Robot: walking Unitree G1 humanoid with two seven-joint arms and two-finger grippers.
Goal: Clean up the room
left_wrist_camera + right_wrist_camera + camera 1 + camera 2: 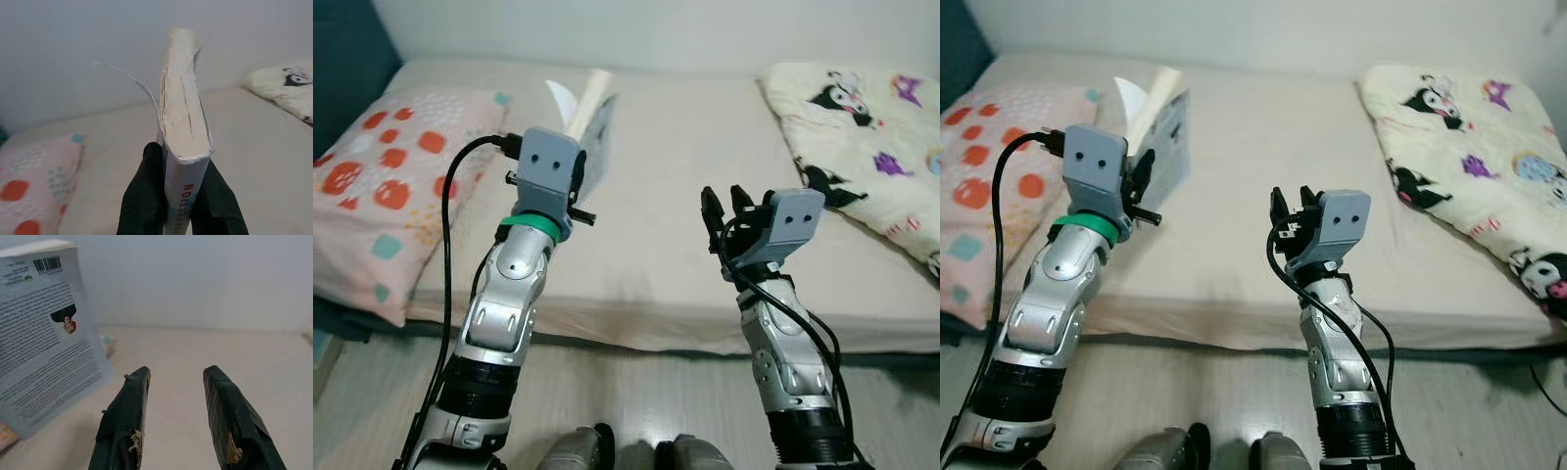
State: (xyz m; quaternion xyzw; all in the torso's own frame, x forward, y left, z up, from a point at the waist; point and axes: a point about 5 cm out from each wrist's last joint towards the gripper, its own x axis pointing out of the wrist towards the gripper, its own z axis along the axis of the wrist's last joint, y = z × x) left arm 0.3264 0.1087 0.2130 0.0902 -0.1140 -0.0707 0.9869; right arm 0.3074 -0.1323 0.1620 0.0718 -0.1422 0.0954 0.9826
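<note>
A paperback book [592, 127] with a light blue-grey cover is held upright above the bed, its pages up and one loose page curling off to the side. My left gripper [182, 196] is shut on the book [183, 142] at its spine end, one black finger on each cover. The back cover with barcode and text [41, 328] faces my right gripper [176, 377], which hovers open over the bed's front part with nothing between its fingers. In the head views the right gripper [724, 211] stands to the right of the book, apart from it.
A beige bed [685, 196] spans the view, its front edge [656, 338] near my arms. A pink pillow with red dots [382, 186] lies at the left. A cream blanket with cartoon prints [871, 137] lies at the right. Pale wood floor [636, 392] is below.
</note>
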